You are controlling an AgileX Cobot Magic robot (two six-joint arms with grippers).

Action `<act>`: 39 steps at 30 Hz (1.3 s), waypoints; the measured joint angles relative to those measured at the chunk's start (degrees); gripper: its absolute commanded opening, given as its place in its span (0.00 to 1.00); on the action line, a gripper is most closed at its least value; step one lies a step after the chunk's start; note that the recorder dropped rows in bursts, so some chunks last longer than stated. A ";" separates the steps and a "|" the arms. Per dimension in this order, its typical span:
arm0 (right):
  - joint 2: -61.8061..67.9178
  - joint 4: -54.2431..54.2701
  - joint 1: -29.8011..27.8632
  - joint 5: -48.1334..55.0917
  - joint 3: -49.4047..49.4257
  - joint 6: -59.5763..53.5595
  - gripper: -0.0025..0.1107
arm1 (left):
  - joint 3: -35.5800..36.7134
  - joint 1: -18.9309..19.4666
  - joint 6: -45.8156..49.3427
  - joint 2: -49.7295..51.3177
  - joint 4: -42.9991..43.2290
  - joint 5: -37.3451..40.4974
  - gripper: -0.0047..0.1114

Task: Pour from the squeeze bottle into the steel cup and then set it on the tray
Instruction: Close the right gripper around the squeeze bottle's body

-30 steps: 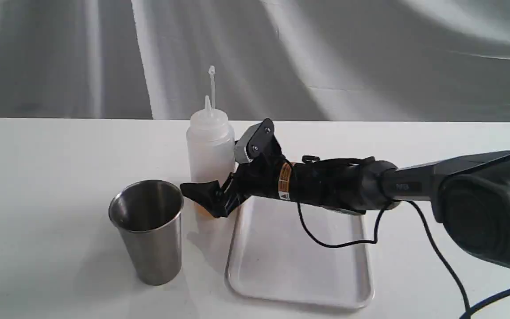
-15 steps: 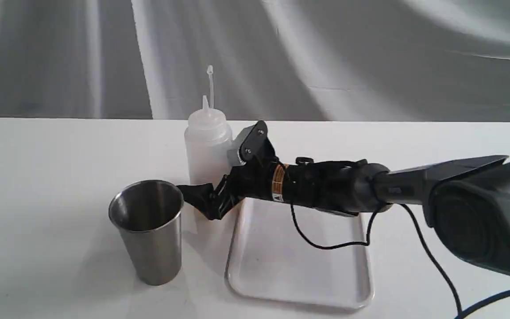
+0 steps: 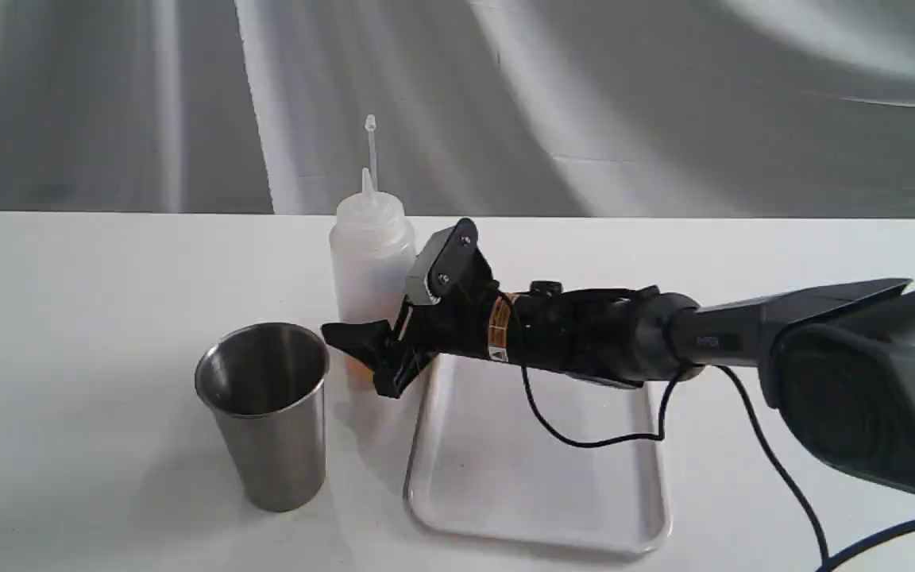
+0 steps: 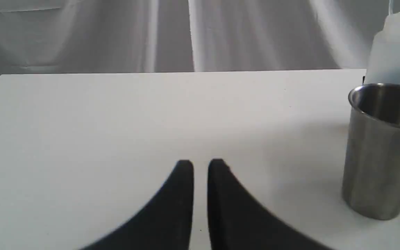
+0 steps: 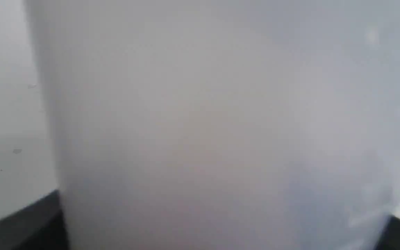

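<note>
The right arm (image 3: 600,338) is black and tube-like, widening into a bulky dark grey housing (image 3: 862,389) with a round recess. An orange-and-white label (image 3: 496,334) rings the wrist. A grey-and-black bracket (image 3: 445,266) with two small screws sits on top. A thin black cable (image 3: 584,444) loops beneath. The right fingers (image 3: 354,339) are black and tapered; the left fingers (image 4: 182,201) are black, curved and pointed

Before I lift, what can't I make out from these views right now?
Grip contact: the right wrist view is a blur of the squeeze bottle; in the exterior view the right tool covers its lower body.
Bottle base, liquid level: hidden by the tool there, by the steel cup in the left wrist view.
Cup bottom: its wall hides it in both.
Nozzle tip: cut by the left wrist view's edge.
</note>
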 measured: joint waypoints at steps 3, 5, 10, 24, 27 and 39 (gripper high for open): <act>0.00 0.10 0.00 -0.03 0.00 0.00 0.39 | 0.00 0.00 0.00 0.00 0.00 0.00 0.11; 0.00 0.10 0.00 -0.03 0.00 0.00 0.30 | 0.00 0.00 0.00 0.00 0.00 0.00 0.11; 0.00 0.10 0.00 -0.12 0.00 0.00 0.13 | 0.00 0.00 0.00 0.00 0.00 0.00 0.11; 0.00 0.10 0.00 -0.58 0.00 0.58 0.13 | 0.00 0.00 0.00 0.00 0.00 0.00 0.11; 0.00 -0.84 -0.12 -1.11 0.00 1.27 0.13 | 0.00 0.00 0.00 0.00 0.00 0.00 0.11; 0.12 -6.18 -1.59 -6.67 0.00 3.78 0.13 | 0.00 0.00 0.00 0.00 0.00 0.00 0.11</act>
